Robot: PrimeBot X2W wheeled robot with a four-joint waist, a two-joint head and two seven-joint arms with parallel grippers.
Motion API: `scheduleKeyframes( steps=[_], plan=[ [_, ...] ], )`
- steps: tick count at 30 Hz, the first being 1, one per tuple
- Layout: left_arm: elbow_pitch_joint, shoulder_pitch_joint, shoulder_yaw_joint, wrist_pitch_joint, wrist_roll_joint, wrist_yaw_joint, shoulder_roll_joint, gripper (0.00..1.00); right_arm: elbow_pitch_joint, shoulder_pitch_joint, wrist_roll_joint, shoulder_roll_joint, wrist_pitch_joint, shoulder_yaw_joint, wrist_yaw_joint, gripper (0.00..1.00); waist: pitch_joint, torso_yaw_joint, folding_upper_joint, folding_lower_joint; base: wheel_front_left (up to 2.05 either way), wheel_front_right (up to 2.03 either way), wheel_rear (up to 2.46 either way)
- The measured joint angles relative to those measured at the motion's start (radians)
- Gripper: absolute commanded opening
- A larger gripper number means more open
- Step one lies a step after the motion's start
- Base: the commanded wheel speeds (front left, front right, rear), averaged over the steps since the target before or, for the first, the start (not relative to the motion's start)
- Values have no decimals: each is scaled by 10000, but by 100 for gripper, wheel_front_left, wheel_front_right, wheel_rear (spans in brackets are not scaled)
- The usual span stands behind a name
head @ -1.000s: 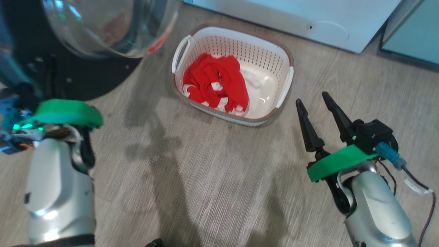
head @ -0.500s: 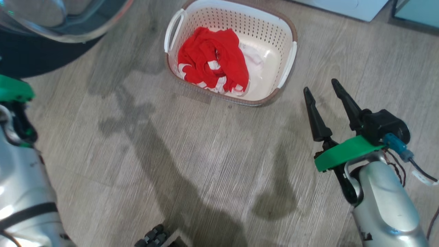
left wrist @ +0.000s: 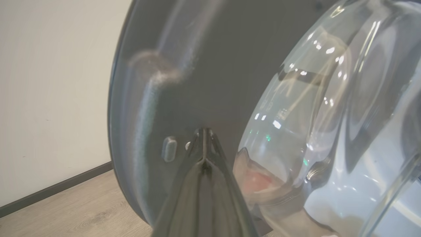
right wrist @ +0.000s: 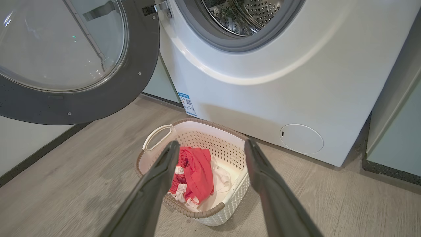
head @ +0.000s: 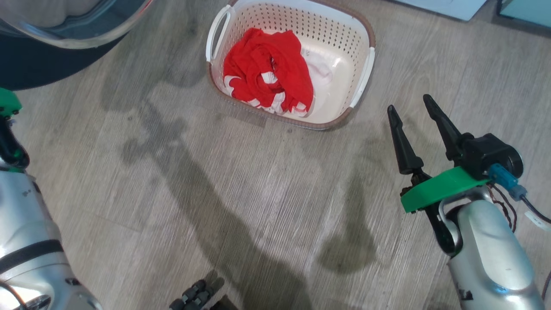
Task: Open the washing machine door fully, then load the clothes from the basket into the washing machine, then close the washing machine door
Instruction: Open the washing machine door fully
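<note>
Home laundry corner, by the look. White front-loading washing machine (right wrist: 256, 98) is standing on wood-look plank floor (right wrist: 345, 204); perforated basket (right wrist: 217, 144) of clothes (right wrist: 195, 171) is sitting just before it; pale teal cabinets (right wrist: 398, 138) are flanking it.

Clothes (head: 267, 71) red, white-striped; basket (head: 340, 38) cream, perforated, brown rim; washing machine (right wrist: 263, 98) white; floor (head: 258, 193) grey woodgrain.

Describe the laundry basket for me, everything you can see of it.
The basket is a cream-white rounded rectangle of perforated plastic, with a brown woven-look rim and two white side handles. It stands upright on the wood-look floor, close before the washing machine. Red clothes with white stripes lie heaped in one half, a white piece beside them. The open right gripper is apart from it.
</note>
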State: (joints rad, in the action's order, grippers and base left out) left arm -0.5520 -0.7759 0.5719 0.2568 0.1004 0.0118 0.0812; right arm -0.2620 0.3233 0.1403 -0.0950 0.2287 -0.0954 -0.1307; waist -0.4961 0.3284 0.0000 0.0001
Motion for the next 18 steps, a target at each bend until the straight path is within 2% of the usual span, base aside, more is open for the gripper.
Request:
scheduleKeyframes(
  steps=[9,18],
  plan=[
    [523,773,-397,2,-719,-290,-314,0,-504,-7,207,142,136,-98,0,100,905,-191,0,0,0,0,0],
    [1058,2519,-1825,0,-1220,-717,-499,0,-888,-105,652,282,238,-236,0,100,2200,-752,0,-1,0,0,0]
  ],
)
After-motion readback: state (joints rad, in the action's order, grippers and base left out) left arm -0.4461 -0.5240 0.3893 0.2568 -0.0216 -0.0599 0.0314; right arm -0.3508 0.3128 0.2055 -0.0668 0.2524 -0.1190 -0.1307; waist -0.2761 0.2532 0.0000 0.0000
